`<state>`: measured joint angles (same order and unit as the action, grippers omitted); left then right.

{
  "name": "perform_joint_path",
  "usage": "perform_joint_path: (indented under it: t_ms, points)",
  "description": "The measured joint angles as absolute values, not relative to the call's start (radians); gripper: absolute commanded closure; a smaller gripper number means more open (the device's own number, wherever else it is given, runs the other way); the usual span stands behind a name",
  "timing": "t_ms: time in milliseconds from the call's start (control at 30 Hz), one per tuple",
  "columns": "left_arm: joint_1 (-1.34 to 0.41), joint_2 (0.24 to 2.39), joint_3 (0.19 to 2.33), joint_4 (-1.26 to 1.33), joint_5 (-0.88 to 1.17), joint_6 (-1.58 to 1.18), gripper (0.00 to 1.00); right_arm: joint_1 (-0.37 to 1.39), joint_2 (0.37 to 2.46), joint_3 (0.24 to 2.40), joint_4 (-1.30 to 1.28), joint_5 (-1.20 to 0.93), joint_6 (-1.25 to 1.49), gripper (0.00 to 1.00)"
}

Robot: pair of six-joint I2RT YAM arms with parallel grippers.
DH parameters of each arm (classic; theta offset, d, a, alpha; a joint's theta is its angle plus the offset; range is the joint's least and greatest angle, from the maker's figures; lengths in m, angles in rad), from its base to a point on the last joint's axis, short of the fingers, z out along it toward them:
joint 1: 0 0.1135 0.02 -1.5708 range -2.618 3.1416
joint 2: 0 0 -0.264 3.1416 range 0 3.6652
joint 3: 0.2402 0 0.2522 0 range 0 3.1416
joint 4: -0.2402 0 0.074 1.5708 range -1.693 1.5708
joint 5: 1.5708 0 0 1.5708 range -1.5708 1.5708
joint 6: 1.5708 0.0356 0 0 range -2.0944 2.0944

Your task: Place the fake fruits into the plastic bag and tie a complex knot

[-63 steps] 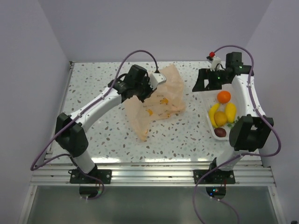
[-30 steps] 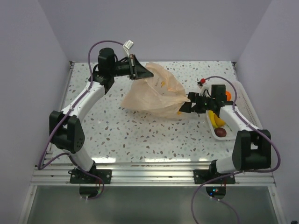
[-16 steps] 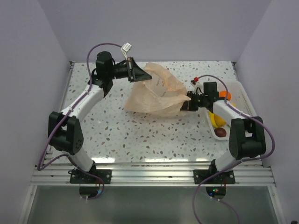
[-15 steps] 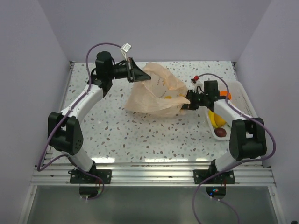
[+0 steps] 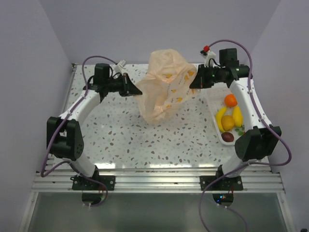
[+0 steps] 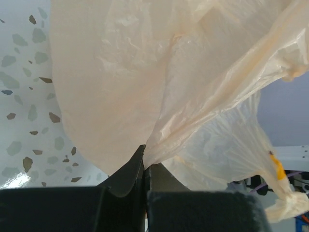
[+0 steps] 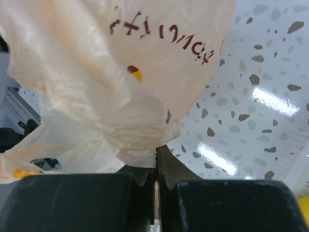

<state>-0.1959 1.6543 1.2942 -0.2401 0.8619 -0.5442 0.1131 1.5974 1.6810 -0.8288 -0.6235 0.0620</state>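
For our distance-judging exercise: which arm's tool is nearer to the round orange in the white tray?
Right. The right tool, pinching the plastic bag, is just left of the orange and slightly farther back; the left tool grips the bag's opposite side, much farther left.

Plastic bag point(image 5: 166, 84), thin translucent peach film, crinkled, faintly glossy, tabletop point(image 5: 120, 135), smooth speckled stone-look surface with shiny reflections, fake fruits point(image 5: 228, 122), smooth glossy plastic, tray point(image 5: 217, 129), white plastic, base rail point(image 5: 154, 182), ribbed bare metal.
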Motion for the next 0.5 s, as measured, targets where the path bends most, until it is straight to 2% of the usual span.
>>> perform_joint_path:
  t_ms: [233, 500]
  points:
    - [-0.104, 1.58, 1.264, -0.106, 0.996, -0.779, 1.0, 0.105, 1.673, 1.784, -1.119, -0.601, -0.061, 1.0]
    - [-0.09, 1.452, 1.11, 0.11, 1.142, -1.096, 1.0, 0.049, 1.647, 1.788, -1.283, -0.871, -0.234, 1.0]
